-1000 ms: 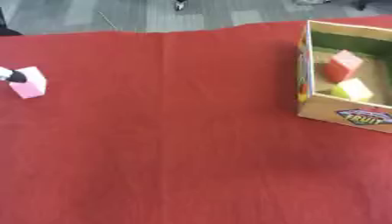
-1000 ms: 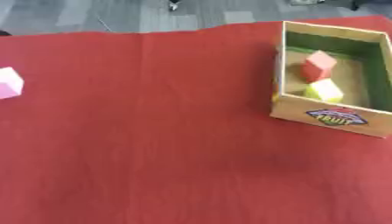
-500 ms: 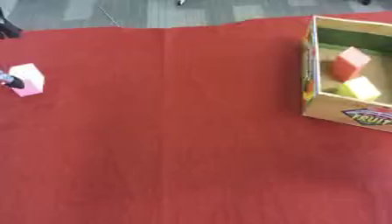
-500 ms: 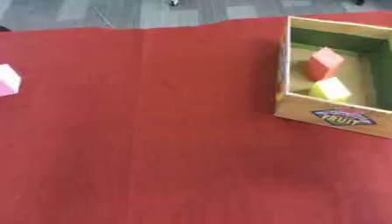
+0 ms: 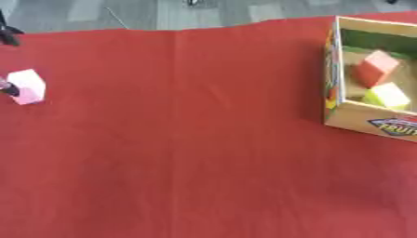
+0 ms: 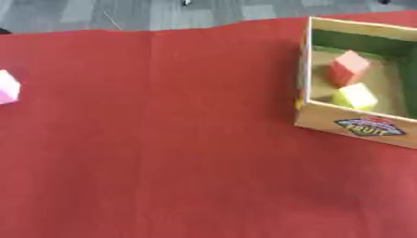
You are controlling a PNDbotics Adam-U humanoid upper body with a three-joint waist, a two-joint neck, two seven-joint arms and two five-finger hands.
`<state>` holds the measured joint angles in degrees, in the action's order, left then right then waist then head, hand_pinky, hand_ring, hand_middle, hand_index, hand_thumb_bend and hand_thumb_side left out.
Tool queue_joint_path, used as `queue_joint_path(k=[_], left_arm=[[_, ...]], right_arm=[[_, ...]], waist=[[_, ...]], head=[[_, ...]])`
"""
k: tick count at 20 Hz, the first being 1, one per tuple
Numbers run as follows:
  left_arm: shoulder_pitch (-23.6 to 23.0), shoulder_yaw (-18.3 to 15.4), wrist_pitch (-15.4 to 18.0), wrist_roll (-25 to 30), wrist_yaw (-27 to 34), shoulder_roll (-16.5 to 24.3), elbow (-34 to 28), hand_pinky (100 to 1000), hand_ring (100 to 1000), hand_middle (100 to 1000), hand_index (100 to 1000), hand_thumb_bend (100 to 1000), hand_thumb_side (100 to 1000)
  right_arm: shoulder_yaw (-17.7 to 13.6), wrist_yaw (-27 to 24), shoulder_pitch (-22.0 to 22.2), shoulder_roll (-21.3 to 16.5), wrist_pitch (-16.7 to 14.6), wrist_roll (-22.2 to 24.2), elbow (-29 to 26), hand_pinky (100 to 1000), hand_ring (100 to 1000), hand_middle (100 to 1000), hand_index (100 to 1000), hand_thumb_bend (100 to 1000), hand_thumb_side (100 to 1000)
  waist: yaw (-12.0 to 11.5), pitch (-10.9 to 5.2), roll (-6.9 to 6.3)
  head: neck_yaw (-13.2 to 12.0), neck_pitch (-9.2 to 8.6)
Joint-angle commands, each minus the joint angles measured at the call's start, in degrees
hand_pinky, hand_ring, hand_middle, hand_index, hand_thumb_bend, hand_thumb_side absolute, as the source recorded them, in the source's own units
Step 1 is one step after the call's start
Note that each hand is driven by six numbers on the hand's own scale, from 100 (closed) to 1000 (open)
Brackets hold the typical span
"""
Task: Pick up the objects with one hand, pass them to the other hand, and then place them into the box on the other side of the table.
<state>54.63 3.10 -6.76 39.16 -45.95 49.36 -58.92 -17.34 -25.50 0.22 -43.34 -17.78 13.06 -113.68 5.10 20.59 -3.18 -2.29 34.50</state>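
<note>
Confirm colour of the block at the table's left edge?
Pink block, clearest in the left eye view.

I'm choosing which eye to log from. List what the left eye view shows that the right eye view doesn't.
Only the left eye view: a dark fingertip of the left hand above the pink block, and another dark part at the upper left edge. Only the right eye view: nothing extra of note; its pink block is cut by the left edge. Both: the red tablecloth, the cardboard box, and inside it a red block and a yellow-green block.

surface (image 5: 187, 139): red
box (image 6: 358, 125): tan, green inside
blocks: pink (image 5: 29, 86), red (image 6: 348, 68), yellow-green (image 6: 355, 96)
</note>
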Motion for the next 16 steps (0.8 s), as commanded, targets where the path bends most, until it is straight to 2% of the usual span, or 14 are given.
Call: queue_joint_path(k=[1, 7, 13, 16], left_arm=[[1.99, -1.75, -0.97, -0.66, -2.05, 1.46, 2.91, 792, 808, 743, 755, 770, 100], [3.25, -2.63, -0.61, -1.17, -1.88, 1.21, 5.37, 791, 807, 739, 755, 768, 100], [3.27, -2.5, -0.84, 0.58, -1.65, 1.54, 5.83, 793, 808, 746, 762, 768, 100], [3.11, -2.63, -1.23, 0.92, -2.53, 1.55, 6.0, 792, 809, 748, 766, 776, 100]], right_arm=[[-0.24, 1.0, -0.44, -0.58, -0.08, 0.27, -0.92, 958, 1000, 853, 970, 100, 509], [0.03, 2.73, -0.73, 0.54, 0.59, 0.14, -0.92, 958, 1000, 852, 970, 100, 504], [0.2, 3.77, -0.92, 1.23, 1.0, 0.0, -0.92, 961, 1000, 850, 969, 100, 500], [0.33, 4.18, -0.99, 1.55, 1.25, 0.01, -0.92, 963, 1000, 850, 969, 100, 499]], waist=[[0.3, -0.63, 0.03], [1.0, 0.23, -0.11], [1.45, 0.73, -0.17], [1.62, 0.85, -0.17]], head=[[-0.36, -1.37], [-0.54, -1.65], [-1.06, -2.18], [-3.03, -2.45]])
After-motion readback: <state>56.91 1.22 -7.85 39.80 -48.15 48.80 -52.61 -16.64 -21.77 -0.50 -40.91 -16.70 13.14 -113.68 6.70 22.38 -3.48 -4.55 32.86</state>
